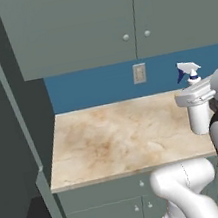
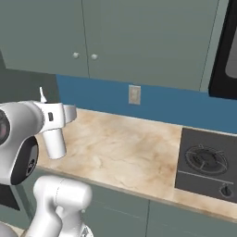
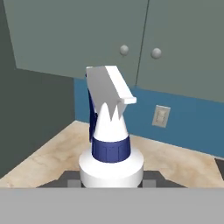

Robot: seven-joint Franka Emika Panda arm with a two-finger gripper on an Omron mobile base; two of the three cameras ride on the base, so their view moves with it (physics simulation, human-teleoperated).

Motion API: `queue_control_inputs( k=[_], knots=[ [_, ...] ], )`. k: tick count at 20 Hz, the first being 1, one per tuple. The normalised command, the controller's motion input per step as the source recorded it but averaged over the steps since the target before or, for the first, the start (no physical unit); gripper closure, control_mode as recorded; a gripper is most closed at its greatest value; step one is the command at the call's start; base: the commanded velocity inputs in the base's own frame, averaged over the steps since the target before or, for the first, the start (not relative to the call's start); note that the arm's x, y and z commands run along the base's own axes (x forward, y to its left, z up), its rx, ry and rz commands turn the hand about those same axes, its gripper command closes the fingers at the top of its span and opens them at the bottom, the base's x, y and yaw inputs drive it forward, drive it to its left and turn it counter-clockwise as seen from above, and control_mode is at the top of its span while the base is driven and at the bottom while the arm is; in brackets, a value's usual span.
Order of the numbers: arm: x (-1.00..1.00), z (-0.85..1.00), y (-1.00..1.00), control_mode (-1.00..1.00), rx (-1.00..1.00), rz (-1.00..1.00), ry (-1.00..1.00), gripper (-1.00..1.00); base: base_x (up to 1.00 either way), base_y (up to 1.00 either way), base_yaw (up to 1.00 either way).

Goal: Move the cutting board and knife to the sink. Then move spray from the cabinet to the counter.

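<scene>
We see one spray (image 1: 197,110) held upright above the marble surface (image 1: 120,134), toward 3 o'clock in the left base view and 9 o'clock in the right base view. Our gripper (image 3: 111,178) has its jaws clamped on the bottle's body, one dark finger (image 3: 68,179) showing at each side in the hand view. We count one wall outlet (image 2: 134,94), two round cabinet knobs (image 2: 76,55), and one stovetop (image 2: 208,164) at 3 o'clock.
</scene>
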Motion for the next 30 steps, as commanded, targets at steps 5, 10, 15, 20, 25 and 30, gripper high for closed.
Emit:
queue_control_inputs(
  k=[5, 10, 15, 20, 25, 30],
  knots=[
    [0.0, 0.0, 0.0, 1.0, 0.0, 0.0, 0.0, 1.0, 0.57, -0.16, 0.18],
    [0.0, 0.0, 0.0, 1.0, 0.0, 0.0, 0.0, 1.0, 0.4, -0.02, 0.15],
    [0.0, 0.0, 0.0, 1.0, 0.0, 0.0, 0.0, 1.0, 0.09, -0.04, 0.2],
    [0.0, 0.0, 0.0, 1.0, 0.0, 0.0, 0.0, 1.0, 0.0, -0.08, 0.23],
    [0.0, -0.3, 0.0, -1.0, 0.08, 0.07, -0.02, 1.0, 0.0, 0.0, 0.04],
    [-0.02, -0.5, 0.0, -1.0, 0.1, 0.0, -0.04, 1.0, 0.0, 0.0, 0.0]
  ],
)
